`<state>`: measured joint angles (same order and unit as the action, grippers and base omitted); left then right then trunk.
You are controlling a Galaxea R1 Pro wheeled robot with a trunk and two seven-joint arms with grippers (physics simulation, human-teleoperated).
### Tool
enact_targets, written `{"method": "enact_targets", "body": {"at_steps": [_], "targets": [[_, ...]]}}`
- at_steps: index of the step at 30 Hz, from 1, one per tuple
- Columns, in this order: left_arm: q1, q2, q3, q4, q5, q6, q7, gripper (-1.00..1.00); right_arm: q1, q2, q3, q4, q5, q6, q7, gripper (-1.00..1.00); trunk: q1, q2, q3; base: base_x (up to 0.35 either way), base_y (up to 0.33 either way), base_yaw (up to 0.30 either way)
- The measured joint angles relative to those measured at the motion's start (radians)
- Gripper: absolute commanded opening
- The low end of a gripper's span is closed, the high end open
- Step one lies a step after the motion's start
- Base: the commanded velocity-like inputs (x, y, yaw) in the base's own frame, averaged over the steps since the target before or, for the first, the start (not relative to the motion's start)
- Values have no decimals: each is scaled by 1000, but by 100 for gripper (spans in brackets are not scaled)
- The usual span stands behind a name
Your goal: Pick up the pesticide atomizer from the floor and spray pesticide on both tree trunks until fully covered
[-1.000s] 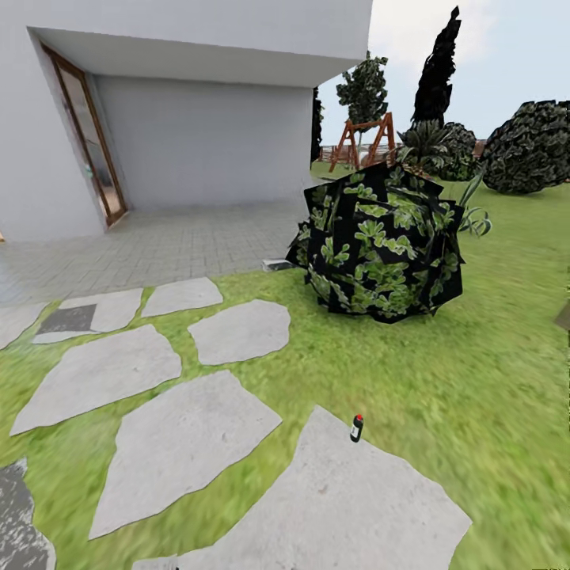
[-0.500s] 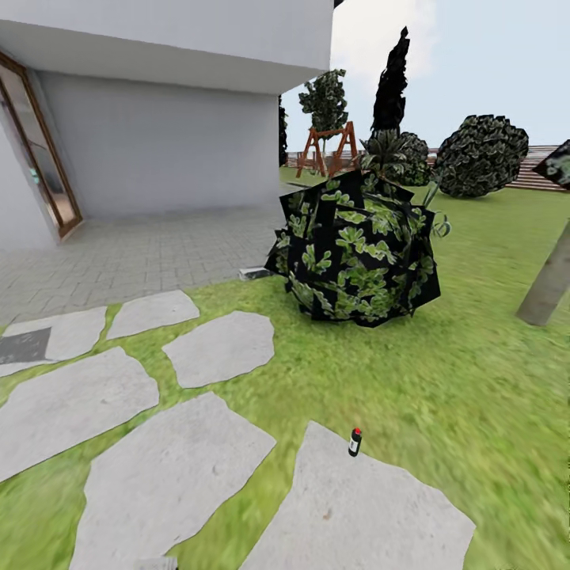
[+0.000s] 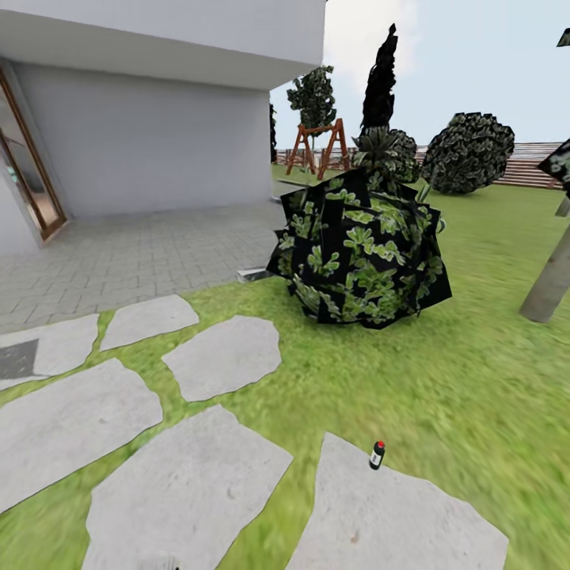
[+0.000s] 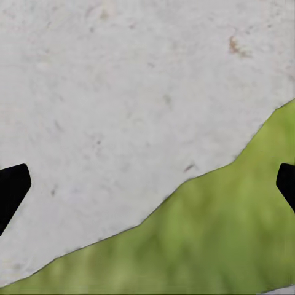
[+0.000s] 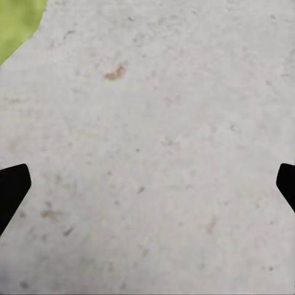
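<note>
**Spray bottle standing on a paving slab near the leafy bush**

Head view. The spray bottle point(image 3: 378, 454), black with a red top, stands upright at the far edge of a grey stone slab point(image 3: 396, 522), on the viewer's side of a round leafy bush point(image 3: 360, 249). Grass point(image 3: 443, 380) separates bottle and bush. More slabs lie left of the bottle. Left of the bush is a white house wall point(image 3: 150, 134) with a wood-framed door point(image 3: 28, 182) and a brick-paved patio point(image 3: 134, 253). Behind the bush stand a dark cypress point(image 3: 380, 75), a wooden swing frame point(image 3: 318, 148) and a slatted fence point(image 3: 530, 166). Right of the bush a grey-tan tree trunk point(image 3: 548, 283) leans at the picture edge.

Left wrist view. The left gripper point(image 4: 147, 184) has its jaws spread wide, holding nothing, over the border of a slab and grass.

Right wrist view. The right gripper point(image 5: 147, 184) likewise has its jaws wide apart and empty, over bare stone.
</note>
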<state>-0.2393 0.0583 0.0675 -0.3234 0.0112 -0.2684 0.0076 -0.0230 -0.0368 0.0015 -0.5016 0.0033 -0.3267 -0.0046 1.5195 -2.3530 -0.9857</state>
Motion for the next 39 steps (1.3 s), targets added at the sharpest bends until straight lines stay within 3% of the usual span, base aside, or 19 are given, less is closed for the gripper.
{"method": "enact_targets", "body": {"at_steps": [7,18,39], "targets": [[0,0,0,1,0,0,0,100,0,0,0,0,0,0,0,100,0,0,0,174,300,-22],[0,0,0,1,1,0,0,100,0,0,0,0,0,0,0,100,0,0,4,143,314,-200],[0,-2,0,1,0,0,-1,100,0,3,0,-7,-2,0,1,100,0,0,5,118,327,-19]]}}
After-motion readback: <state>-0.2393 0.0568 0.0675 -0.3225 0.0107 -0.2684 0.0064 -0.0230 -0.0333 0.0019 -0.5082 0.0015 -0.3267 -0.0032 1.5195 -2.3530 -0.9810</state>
